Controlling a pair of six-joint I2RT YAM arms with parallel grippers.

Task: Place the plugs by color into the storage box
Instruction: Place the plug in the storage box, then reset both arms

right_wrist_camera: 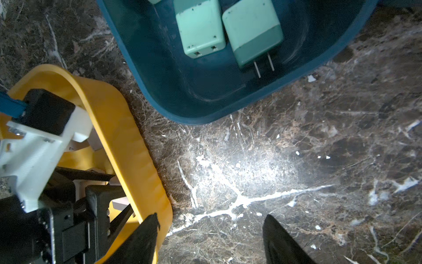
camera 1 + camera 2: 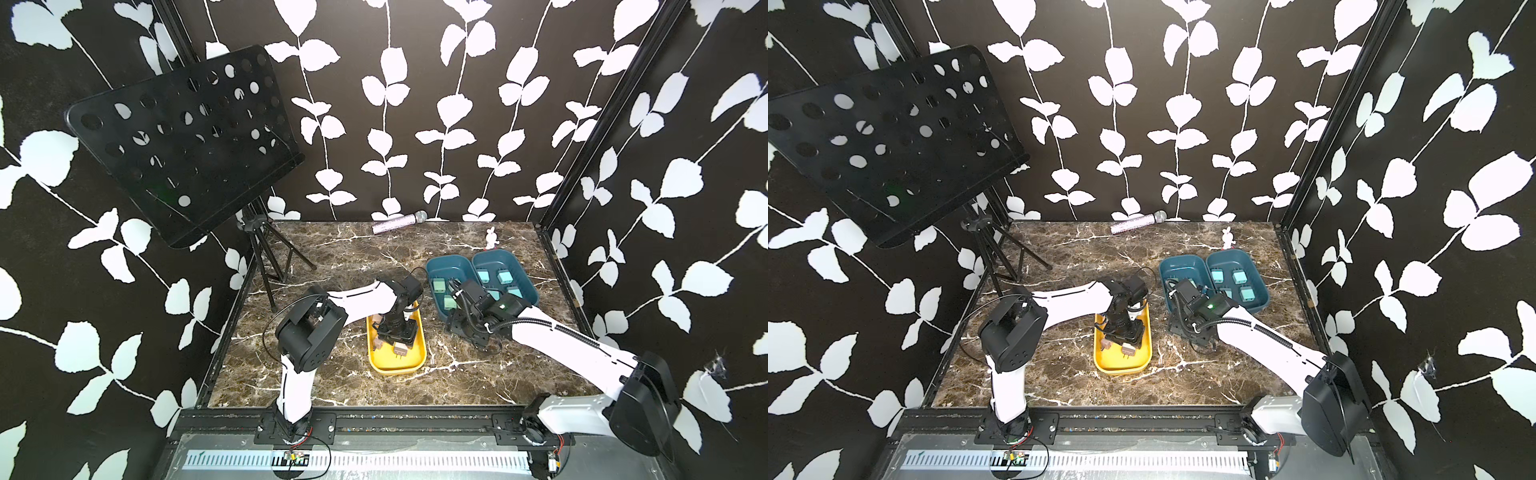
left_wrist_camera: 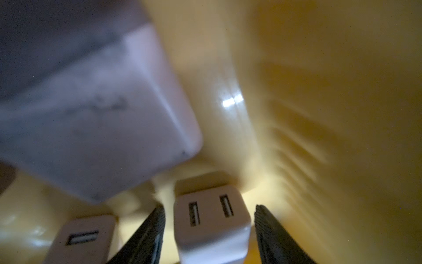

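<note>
Flanking beige plug (image 3: 211,219), left jaws apart

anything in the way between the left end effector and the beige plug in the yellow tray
Nothing visible. In the left wrist view the beige plug sits between the left end effector's open fingers in the yellow tray. A second plug lies just outside one finger, not between them.
</note>
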